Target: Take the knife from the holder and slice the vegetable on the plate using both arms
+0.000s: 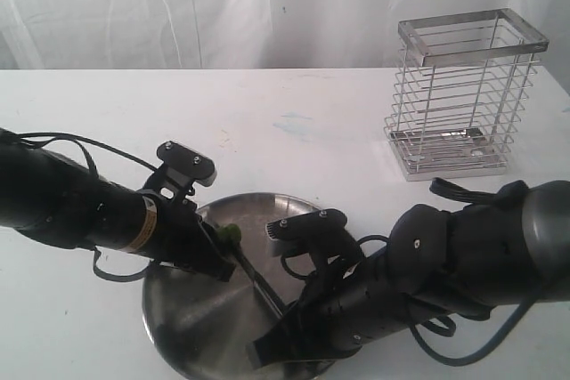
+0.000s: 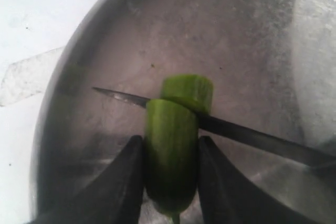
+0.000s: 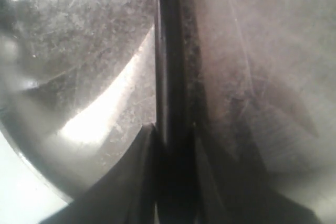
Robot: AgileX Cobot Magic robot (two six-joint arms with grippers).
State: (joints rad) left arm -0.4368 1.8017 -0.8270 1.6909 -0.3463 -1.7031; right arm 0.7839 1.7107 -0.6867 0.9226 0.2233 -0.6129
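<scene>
The green vegetable (image 2: 171,156) lies on the steel plate (image 2: 105,40), and my left gripper (image 2: 170,139) is shut on it, a black finger pressed to each side. The knife (image 2: 252,137) has its dark blade across the vegetable, between the held part and a short end piece (image 2: 188,92) beyond the blade. My right gripper (image 3: 173,129) is shut on the knife's black handle (image 3: 169,77) above the plate (image 3: 79,51). In the exterior view both grippers meet over the plate (image 1: 191,327): the left gripper (image 1: 223,251) at the vegetable (image 1: 232,234), the right gripper (image 1: 272,340) holding the knife (image 1: 258,282).
The silver wire holder (image 1: 463,95) stands upright at the back right of the white table (image 1: 294,122). It looks empty. A white curtain hangs behind the table. Both black arms and their cables crowd the front around the plate.
</scene>
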